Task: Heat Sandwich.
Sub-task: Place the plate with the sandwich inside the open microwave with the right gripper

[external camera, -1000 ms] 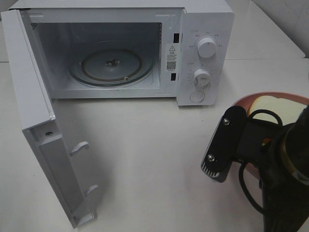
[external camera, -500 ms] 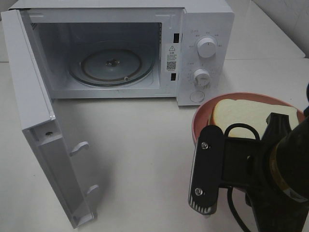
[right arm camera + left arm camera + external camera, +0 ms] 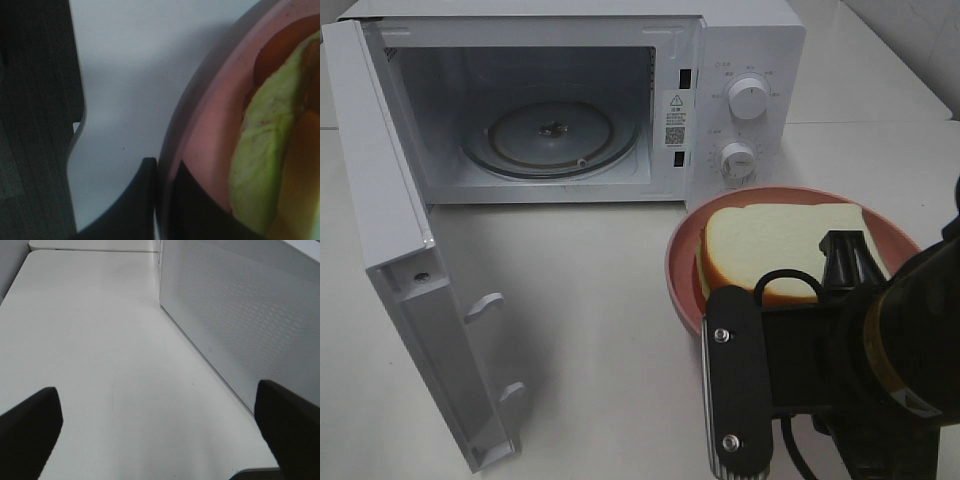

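The rim of the pink plate point(image 3: 680, 265) is pinched between the narrowly closed jaws of the right gripper point(image 3: 162, 195). The sandwich point(image 3: 780, 240) is carried on that plate, just ahead of the gripper. Just beyond the plate's far rim stands the microwave point(image 3: 750, 40), its two knobs point(image 3: 748, 98) facing the gripper. The cavity with its glass turntable point(image 3: 552, 135) lies ahead and to the gripper's left, with the door point(image 3: 390, 250) swung fully open. The left gripper point(image 3: 160, 435) is spread wide over the white bench point(image 3: 100, 340), the door's perforated outer face close beside one finger.
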You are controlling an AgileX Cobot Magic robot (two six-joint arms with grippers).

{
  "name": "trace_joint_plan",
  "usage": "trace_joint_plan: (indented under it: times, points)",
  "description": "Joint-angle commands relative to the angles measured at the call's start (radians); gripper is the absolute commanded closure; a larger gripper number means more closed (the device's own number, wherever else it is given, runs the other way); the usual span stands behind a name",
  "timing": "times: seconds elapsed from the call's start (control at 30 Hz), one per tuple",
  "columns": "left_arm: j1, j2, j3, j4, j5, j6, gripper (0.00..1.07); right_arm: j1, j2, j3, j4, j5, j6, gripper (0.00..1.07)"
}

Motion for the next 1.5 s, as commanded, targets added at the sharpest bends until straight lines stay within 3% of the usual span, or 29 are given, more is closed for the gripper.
trace_joint_plan:
  times: [0.03,0.47,0.83,1.3,1.5]
  points:
    - [0.003,-0.019,0.0,-0.003,-0.005,0.0,0.06,0.004,-0.01,0.0,-0.025,-0.043,-0.081,1.07]
    - [0.003,-0.019,0.0,-0.003,-0.005,0.0,0.06,-0.002,-0.01,0.0,-0.015,-0.123,-0.36,1.07]
    - [0.003,-0.019,0.0,-0.003,-0.005,0.0,0.06,-0.148,-0.01,0.0,-0.004,-0.166,-0.628,1.07]
    - [0.003,-0.019,0.0,-0.003,-0.005,0.0,0.06,-0.364,-0.01,0.0,0.282,-0.285,-1.185,1.07]
    - [0.003,-0.019,0.0,-0.003,-0.005,0.0,0.06,-0.417,-0.004,0.0,0.377,-0.297,-1.275,1.07]
